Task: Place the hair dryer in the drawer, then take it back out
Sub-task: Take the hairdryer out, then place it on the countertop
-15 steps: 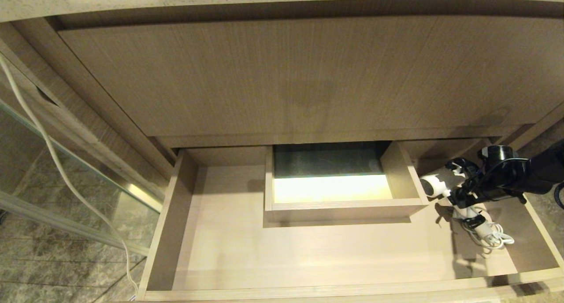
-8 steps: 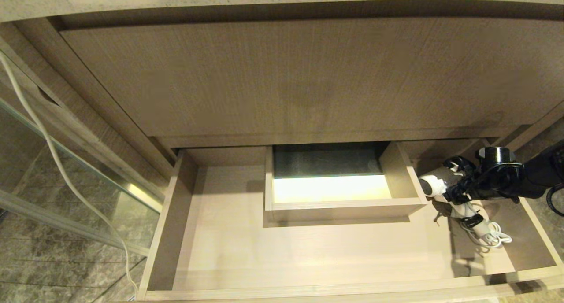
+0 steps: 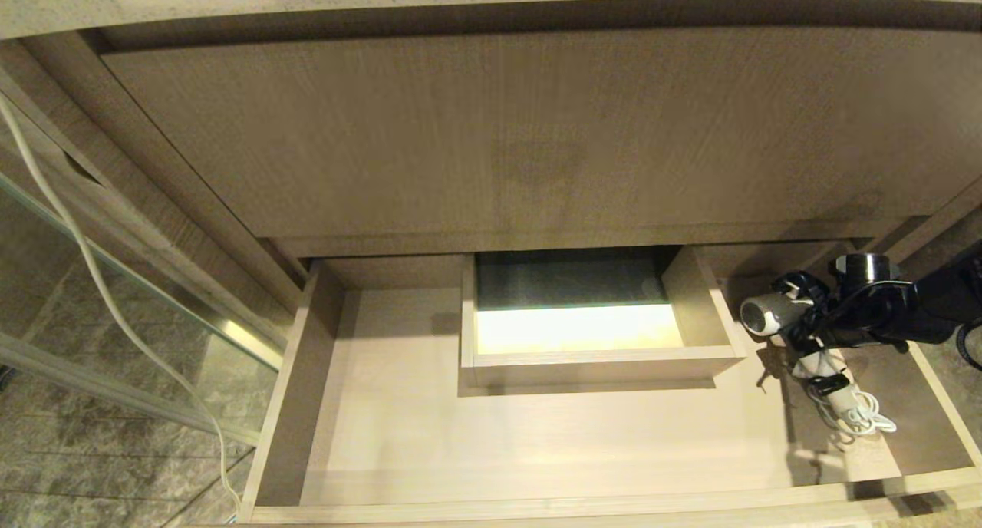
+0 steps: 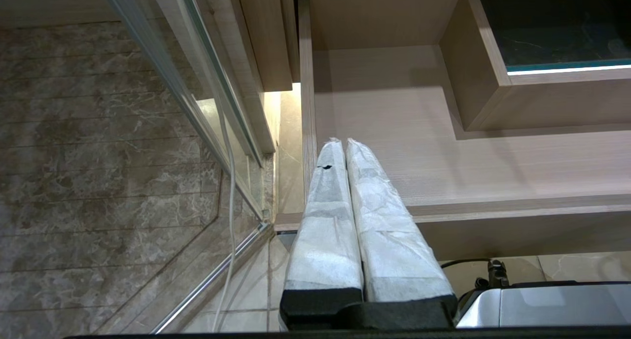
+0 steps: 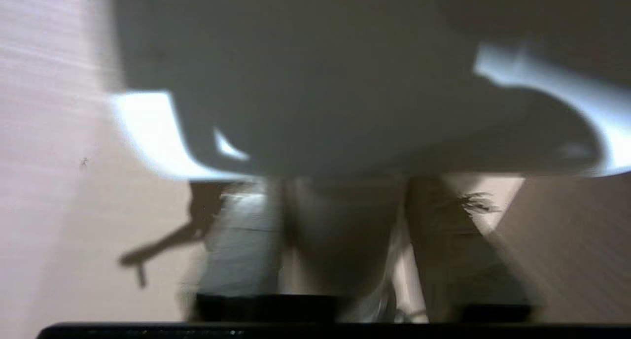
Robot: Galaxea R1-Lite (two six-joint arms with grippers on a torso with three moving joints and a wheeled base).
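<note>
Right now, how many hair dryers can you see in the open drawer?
1. The hair dryer is at the right end of the drawer, beside the boxed cut-out, with the right gripper on it. The drawer's far back is hidden.

Hair dryer [image 3: 771,313] handle partly hidden behind right gripper [image 3: 802,325]; wrist view blurred.

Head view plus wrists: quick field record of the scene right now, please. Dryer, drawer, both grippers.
hair dryer: in the right end of the drawer, grey end toward the boxed cut-out, cord bundled nearer the front
drawer: pulled open
boxed cut-out: centre rear of the drawer
right gripper: fingers either side of the dryer's handle
left gripper: shut, holding nothing, outside the drawer's left front corner
</note>
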